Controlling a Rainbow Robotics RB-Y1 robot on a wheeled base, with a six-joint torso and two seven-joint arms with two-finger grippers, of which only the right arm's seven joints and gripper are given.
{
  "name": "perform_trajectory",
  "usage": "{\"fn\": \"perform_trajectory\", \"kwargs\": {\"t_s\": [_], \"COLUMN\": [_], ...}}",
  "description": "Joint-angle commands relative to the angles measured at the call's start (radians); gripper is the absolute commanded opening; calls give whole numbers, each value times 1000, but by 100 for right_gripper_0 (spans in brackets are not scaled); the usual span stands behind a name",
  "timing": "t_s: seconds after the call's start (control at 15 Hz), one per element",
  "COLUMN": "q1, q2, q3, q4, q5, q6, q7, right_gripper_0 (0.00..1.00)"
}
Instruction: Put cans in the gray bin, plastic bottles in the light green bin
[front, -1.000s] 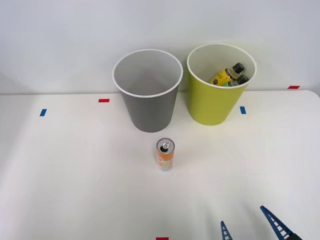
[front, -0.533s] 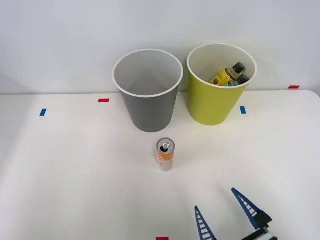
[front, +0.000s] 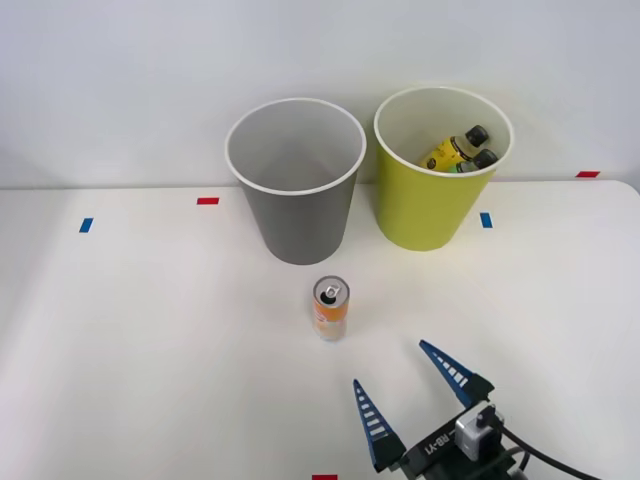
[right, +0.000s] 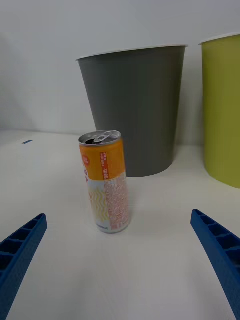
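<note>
An orange and white can (front: 330, 307) (right: 106, 181) stands upright on the white table, just in front of the gray bin (front: 295, 183) (right: 134, 108). To the right of that bin stands the light green bin (front: 440, 168) (right: 223, 107), with two plastic bottles (front: 459, 150) lying inside it, black caps up. My right gripper (front: 393, 365) (right: 120, 237) is open, low over the table, in front of the can and a little to its right. The can stands ahead of the two blue fingers (right: 20, 247), apart from them.
Small red tape marks (front: 208, 201) and blue tape marks (front: 86, 225) lie on the table (front: 150, 330). A pale wall rises right behind the bins. Open tabletop spreads left of the can and right of my gripper.
My right gripper has come up from the bottom right edge, moving forward and left toward the can, its fingers staying open. The can, bins and bottles have not moved.
</note>
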Motion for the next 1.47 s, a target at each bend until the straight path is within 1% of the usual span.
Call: {"fn": "perform_trajectory", "kwargs": {"t_s": [0.07,0.33,0.53,0.87,1.13,1.27,1.47], "q1": [-47,-90,-105,-197,-256,-270,-276], "q2": [37,70,110,214,286,304,315], "q3": [2,6,5,-1,-32,-38,-38], "q4": [0,0,3,138,222,247,250], "q5": [-10,-13,-13,17,56,71,79], "q6": [67,119,157,134,134,134,145], "q7": [4,14,31,48,60,62,67], "right_gripper_0": [100,100,100,100,100,100,100]}}
